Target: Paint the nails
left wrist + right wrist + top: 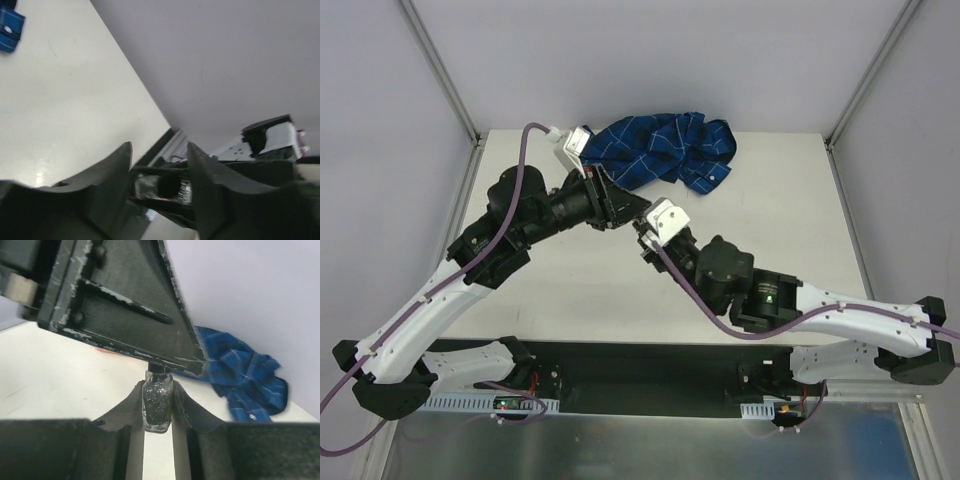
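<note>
My right gripper (158, 386) is shut on a small glass bottle of dark glitter polish (158, 405) and holds it upright above the table. My left gripper (160, 145) is open, and its jaws stand apart on either side of the bottle's dark cap (167, 186) without touching it. In the right wrist view the left gripper's black finger (125, 305) covers the top of the cap. In the top view the left gripper (623, 205) and the right gripper (642, 232) meet at the table's middle. The blue checked shirt (665, 150) lies bunched at the back. The dummy hand and its nails are hidden.
The white table (570, 280) ends in a metal frame rail at the right (855, 230). Grey walls enclose the back and sides. The shirt also shows in the right wrist view (245, 380), and a corner of it in the left wrist view (9, 25).
</note>
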### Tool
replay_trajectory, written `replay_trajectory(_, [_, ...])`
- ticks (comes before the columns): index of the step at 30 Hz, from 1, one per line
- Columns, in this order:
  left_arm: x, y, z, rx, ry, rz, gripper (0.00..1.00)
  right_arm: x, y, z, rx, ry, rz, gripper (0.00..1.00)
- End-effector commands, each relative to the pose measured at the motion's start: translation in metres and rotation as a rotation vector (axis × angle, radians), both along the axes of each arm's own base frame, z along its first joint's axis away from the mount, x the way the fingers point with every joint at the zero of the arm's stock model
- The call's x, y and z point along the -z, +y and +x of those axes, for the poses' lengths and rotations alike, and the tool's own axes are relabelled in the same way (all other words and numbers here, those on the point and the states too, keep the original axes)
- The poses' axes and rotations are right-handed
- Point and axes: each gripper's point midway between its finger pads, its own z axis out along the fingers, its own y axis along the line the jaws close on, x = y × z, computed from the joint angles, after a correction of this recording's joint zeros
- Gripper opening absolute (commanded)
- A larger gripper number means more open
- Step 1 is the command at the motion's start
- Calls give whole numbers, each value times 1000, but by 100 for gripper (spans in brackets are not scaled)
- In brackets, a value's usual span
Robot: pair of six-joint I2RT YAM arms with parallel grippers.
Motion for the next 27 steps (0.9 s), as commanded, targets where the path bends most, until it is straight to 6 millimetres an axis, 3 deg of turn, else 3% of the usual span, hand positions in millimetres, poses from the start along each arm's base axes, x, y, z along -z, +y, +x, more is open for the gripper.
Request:
replay_trajectory(1, [-13, 3, -12, 40, -46, -31, 60, -19, 18, -44, -386, 118, 168, 0])
replay_trajectory(3, [-18, 8, -20, 58, -85, -36, 83, -17, 16, -47, -464, 158, 187, 0])
replay_trajectory(7, [-27, 19, -35, 95, -168, -49, 100, -17, 3, -58, -606, 253, 257, 0])
replay_trajectory(10, [-33, 24, -49, 139, -230, -73, 99, -18, -1, -70, -745, 345, 298, 0])
replay_trajectory(14, [-40, 23, -65, 219, -273, -137, 99, -35, -3, -86, -932, 420, 364, 0])
replay_trajectory(20, [-44, 19, -75, 285, -283, -164, 95, -46, -3, -89, -988, 439, 430, 0])
replay_trajectory(23, [-49, 17, -73, 286, -298, -174, 88, -46, 1, -89, -1001, 454, 435, 0])
replay_trajectory(24, [-50, 14, -73, 293, -296, -176, 77, -47, 2, -87, -995, 453, 440, 0])
replay_trajectory(27, [-52, 8, -74, 334, -295, -173, 62, -47, 4, -80, -965, 449, 452, 0])
